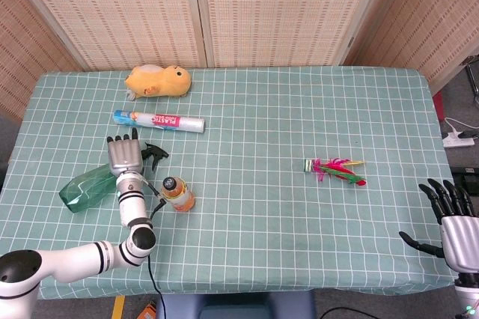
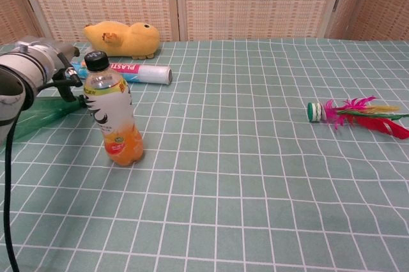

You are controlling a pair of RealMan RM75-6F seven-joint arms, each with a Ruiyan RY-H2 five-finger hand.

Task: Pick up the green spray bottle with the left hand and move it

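Note:
The green spray bottle (image 1: pixel 84 189) lies on its side at the table's left, its black nozzle (image 1: pixel 155 154) pointing right. My left hand (image 1: pixel 125 156) hovers over the bottle's neck with its fingers bent downward, and it holds nothing. In the chest view my left forearm (image 2: pixel 29 71) hides much of the bottle (image 2: pixel 45 112). My right hand (image 1: pixel 453 214) hovers at the table's near right corner with its fingers apart and nothing in them.
An upright orange drink bottle (image 1: pixel 178 193) (image 2: pixel 114 112) stands just right of the left hand. A plastic wrap roll (image 1: pixel 159 120) and a yellow plush toy (image 1: pixel 157 81) lie behind. A feathered shuttlecock (image 1: pixel 335 169) lies on the right of the checked cloth.

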